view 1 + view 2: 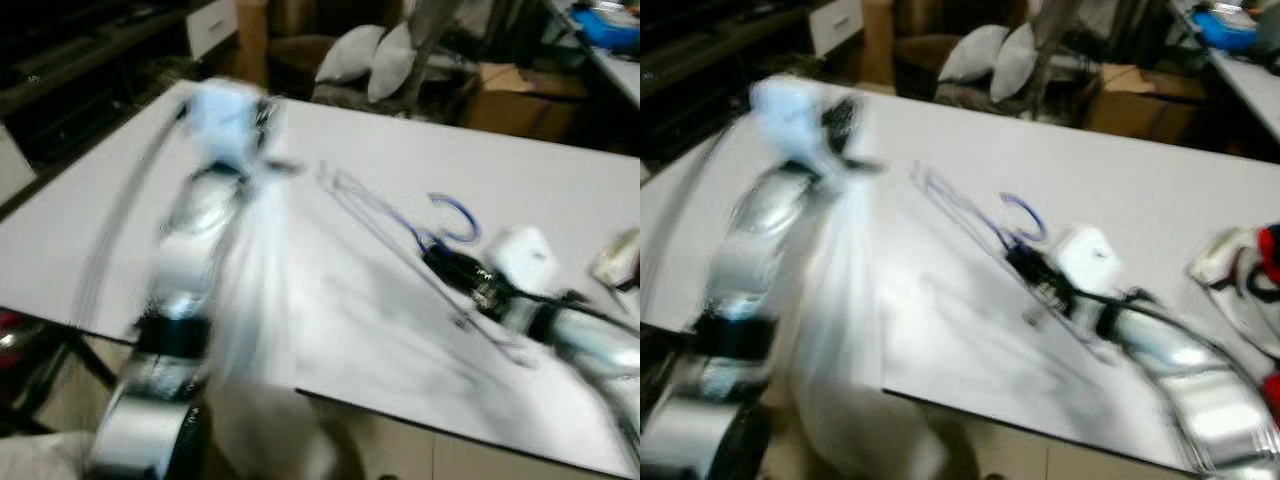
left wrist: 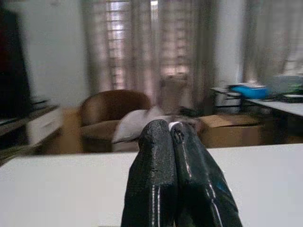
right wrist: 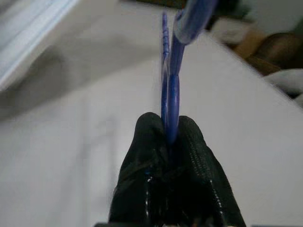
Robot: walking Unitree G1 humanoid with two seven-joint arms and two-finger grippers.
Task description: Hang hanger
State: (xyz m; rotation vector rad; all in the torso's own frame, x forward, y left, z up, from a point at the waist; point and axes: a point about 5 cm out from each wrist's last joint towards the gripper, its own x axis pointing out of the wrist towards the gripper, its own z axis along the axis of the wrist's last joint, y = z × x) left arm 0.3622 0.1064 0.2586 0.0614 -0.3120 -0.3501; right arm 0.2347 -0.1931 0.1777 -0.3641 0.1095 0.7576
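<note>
No writing or label could be read anywhere; the head views were smeared with motion. One blue wire hanger [image 1: 420, 235] lay low over the white table [image 1: 560, 190], its neck pinched between the fingers of the right gripper [image 3: 169, 135], which were closed tight on it. The left gripper [image 2: 170, 130] was raised above the table's near left part, its two fingers [image 2: 151, 179] pressed together on a thin, clear plastic sheet. Two pale cushions [image 1: 375, 55] sat on a brown chair [image 2: 109, 106] beyond the table.
</note>
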